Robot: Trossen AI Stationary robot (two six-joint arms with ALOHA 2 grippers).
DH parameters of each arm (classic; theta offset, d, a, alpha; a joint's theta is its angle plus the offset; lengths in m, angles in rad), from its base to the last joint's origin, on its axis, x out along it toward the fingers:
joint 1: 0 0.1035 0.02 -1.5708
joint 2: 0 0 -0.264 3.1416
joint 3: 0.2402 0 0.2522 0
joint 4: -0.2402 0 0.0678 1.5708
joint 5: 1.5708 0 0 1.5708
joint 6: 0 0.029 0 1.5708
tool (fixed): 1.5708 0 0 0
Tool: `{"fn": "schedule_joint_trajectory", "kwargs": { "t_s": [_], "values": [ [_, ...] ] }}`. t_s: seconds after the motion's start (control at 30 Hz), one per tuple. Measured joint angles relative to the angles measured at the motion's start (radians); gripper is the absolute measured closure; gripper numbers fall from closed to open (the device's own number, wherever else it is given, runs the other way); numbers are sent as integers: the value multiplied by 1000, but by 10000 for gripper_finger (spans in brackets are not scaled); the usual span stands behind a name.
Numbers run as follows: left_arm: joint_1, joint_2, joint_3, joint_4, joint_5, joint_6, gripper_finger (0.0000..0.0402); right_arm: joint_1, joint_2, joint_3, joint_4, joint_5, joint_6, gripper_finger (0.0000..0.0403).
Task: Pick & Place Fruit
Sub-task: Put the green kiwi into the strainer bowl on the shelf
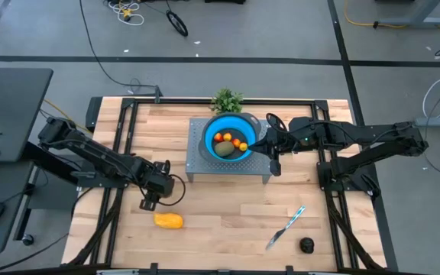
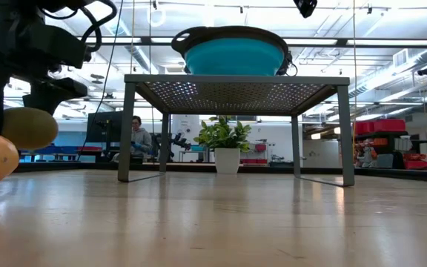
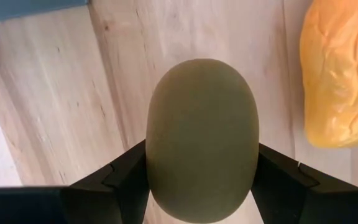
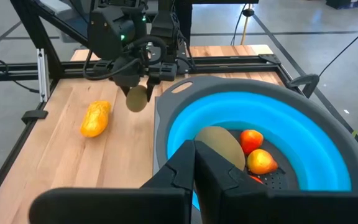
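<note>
Oval (image 3: 201, 137) is gripped by left end effector (image 1: 150, 200) above tabletop (image 1: 228, 218), near oblong (image 1: 169, 221). Right end effector (image 1: 275, 164) is closed beside bowl (image 1: 211, 130); knife (image 1: 285, 228), black fruit (image 1: 306, 244) well apart.

place: robotics lab or workshop | table: wooden top (image 1: 228, 218) in a black metal frame — two dark arms mounted at its sides | floor: grey concrete (image 1: 44, 30) with loose cables (image 1: 124, 9) | room behind: open hall, exposed ceiling with strip lights (image 2: 391, 41) — a person (image 2: 137, 136) at a monitor (image 2: 104, 126), potted plant (image 2: 224, 144), red shelving (image 2: 380, 141)
</note>
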Motion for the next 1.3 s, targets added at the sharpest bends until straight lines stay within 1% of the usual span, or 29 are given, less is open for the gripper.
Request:
{"fn": "schedule_joint_trajectory", "kwargs": {
  "t_s": [0.1,0.27,0.43,0.67,0.97,1.13,1.3],
  "values": [
    [15,0,0,19,0,0,166,0,0,0,0,0,0,390],
    [77,-24,22,24,-7,13,166,0,0,0,0,2,0,390],
    [136,-83,42,21,-38,52,166,0,0,0,0,4,0,390],
    [209,-158,43,-4,-36,76,166,0,0,0,0,4,0,390],
    [256,-191,43,-28,-34,95,166,0,0,0,0,4,0,390],
    [273,-200,44,-18,5,91,166,0,0,0,1,22,0,390],
    [274,-220,78,-13,-2,83,166,0,0,0,1,23,0,390]
  ]
}}
